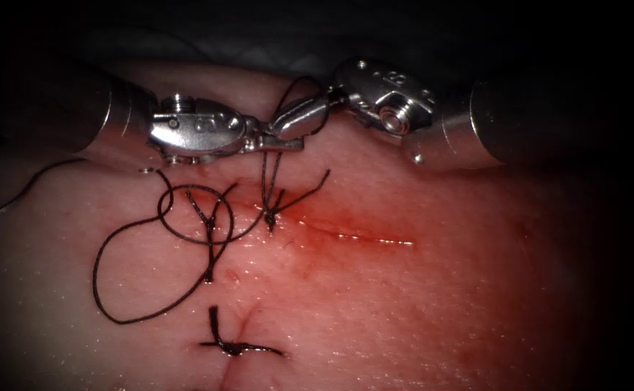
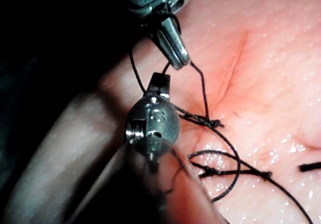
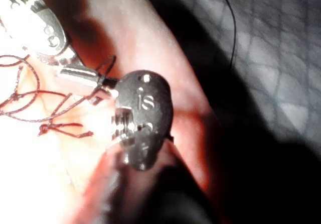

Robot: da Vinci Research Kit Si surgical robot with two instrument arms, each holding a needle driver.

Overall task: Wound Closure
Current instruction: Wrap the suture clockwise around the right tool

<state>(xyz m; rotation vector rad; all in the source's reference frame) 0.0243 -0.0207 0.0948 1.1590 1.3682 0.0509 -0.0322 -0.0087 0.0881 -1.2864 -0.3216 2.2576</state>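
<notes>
From the endoscope I see my left silver needle driver [image 1: 282,143] and right silver needle driver [image 1: 295,119] meeting tip to tip near the far edge of the pale pink pork tissue [image 1: 418,304]. Two strands of thin black thread [image 1: 267,177] run straight up from a knot on the red cut [image 1: 353,233] to loop around the right tool's closed jaws.

In the left wrist view, the right tool's jaws look closed, thread looped around them

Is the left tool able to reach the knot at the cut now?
Probably yes. The left tool sits just above the knot, with bare tissue between. The right tool crowds it, and thread rises there.
</notes>
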